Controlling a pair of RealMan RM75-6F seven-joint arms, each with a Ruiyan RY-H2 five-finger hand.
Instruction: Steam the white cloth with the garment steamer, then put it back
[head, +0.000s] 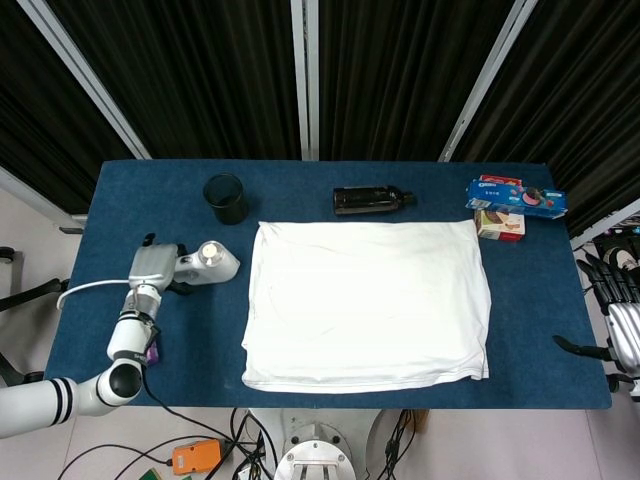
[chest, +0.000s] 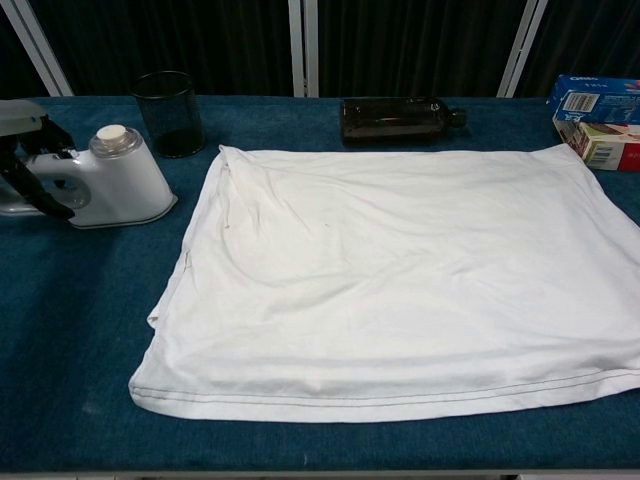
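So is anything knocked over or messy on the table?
Yes. The dark bottle lies on its side behind the white cloth, not standing, though nothing looks spilled. The cloth is wrinkled, most near its left edge. The garment steamer sits flat on its base.

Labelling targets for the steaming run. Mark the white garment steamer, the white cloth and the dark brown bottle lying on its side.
White garment steamer (chest: 120, 180), chest view, on its rounded body.
White cloth (chest: 400, 290), chest view, middle of the fabric.
Dark brown bottle (head: 368, 201), head view, middle of its body.

black cup (head: 225, 197) just behind steamer (head: 205, 264), bottle (head: 371, 200) behind cloth (head: 368, 304)
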